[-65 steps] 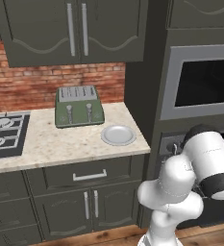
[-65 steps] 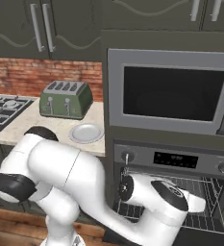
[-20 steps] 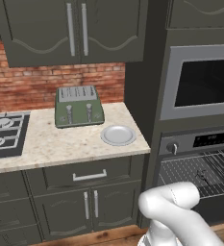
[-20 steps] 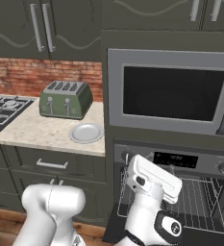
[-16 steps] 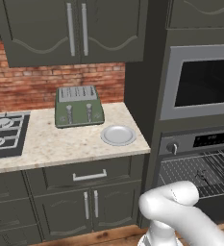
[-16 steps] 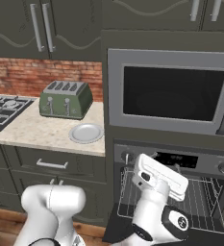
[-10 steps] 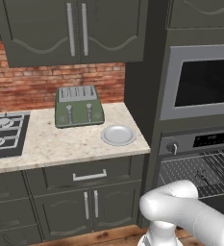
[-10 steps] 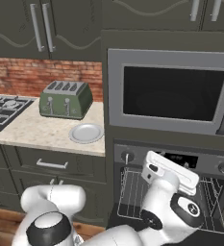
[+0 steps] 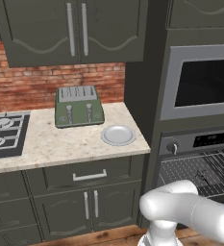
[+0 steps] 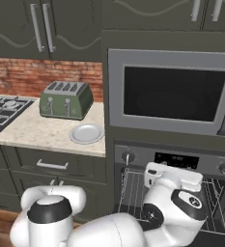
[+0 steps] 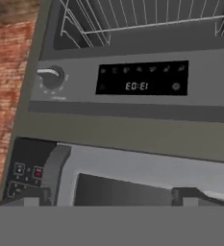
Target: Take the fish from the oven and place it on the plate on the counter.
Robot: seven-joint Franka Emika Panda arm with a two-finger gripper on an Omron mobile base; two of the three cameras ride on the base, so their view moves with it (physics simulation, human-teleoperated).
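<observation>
Beside the oven [image 9: 200, 163], on the bench [image 9: 60, 144] to its left, the plate [image 9: 118, 135] sits bare, nothing on it yet, just right of the green toaster [image 9: 79, 106] and near the bench's front corner. So the end goal isn't met. The oven door is down and the wire racks [image 10: 133, 198] are exposed w/ the cavity open, so access is ready.

The fish itself: can't find it on the racks in either base view, and the hand view points at the oven's knob [image 11: 51, 77] and its display [image 11: 141, 78], w/ only a strip of rack above them, upside down as the hand is rolled over. Fish presumably deeper in or lower on a rack, but that's a guess.

The arm's hand is in front of the oven's control strip, at the open cavity's top edge, in the right base view. Fingers [image 11: 197, 194] are spread wide, released, holding nothing.

Judgement: early stage, approx. at the approach. Left to do: reach into the oven, find and grasp the fish, pull it out clear of the racks, carry it left to the plate, set it down.
</observation>
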